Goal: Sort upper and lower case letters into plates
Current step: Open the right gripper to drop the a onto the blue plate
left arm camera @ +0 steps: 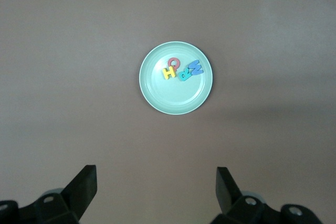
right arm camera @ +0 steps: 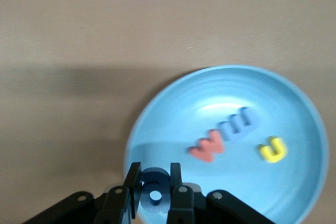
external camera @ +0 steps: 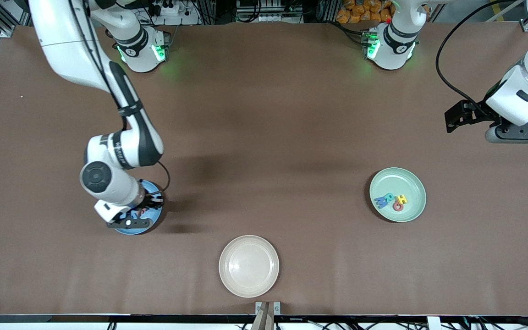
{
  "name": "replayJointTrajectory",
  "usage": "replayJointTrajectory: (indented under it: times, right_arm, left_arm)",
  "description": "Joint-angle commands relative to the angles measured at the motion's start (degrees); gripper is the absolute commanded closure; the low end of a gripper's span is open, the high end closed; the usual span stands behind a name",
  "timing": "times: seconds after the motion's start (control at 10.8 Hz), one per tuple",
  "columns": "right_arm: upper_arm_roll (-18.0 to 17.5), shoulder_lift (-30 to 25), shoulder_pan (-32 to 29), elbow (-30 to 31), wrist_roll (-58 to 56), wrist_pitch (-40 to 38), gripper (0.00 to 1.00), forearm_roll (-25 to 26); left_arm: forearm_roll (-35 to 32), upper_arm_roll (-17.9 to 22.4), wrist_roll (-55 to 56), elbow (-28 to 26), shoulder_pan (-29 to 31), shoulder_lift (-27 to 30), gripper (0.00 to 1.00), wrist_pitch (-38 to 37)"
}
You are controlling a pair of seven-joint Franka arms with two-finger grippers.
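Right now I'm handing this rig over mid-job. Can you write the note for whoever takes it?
Right gripper: shut on a dark blue letter, low over the blue plate.
Left gripper: open, waiting high over the left arm's end of the table.
Blue plate holds a red letter, a light blue letter and a yellow letter.
Pale green plate holds four letters.
Cream plate holds nothing.
Right: release the dark blue letter into the blue plate.
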State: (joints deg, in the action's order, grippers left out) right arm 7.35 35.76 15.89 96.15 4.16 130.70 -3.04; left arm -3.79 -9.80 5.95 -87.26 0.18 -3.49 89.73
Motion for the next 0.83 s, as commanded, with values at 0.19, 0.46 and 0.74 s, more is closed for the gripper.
replayJointTrajectory:
  times: [0.19, 0.46, 0.74]
  right_arm:
    - [-0.85, -0.87, -5.0, 1.5, -8.39, -0.88, 0.0, 0.32]
    - [-0.94, -2.18, -4.38, 1.93, -8.03, -2.82, 0.0, 0.23]
    - [-0.85, -8.31, -5.17, 8.5, -11.71, -2.03, 0.0, 0.4]
  left_arm:
    - [1.15, -1.8, -1.03, -0.98, 2.99, 1.21, 0.0, -1.75]
    - [1.24, -1.62, -1.12, -0.98, 2.99, 1.47, 0.0, -1.75]
    - [1.33, -1.62, -1.47, -1.16, 2.99, 1.91, 0.0, -1.84]
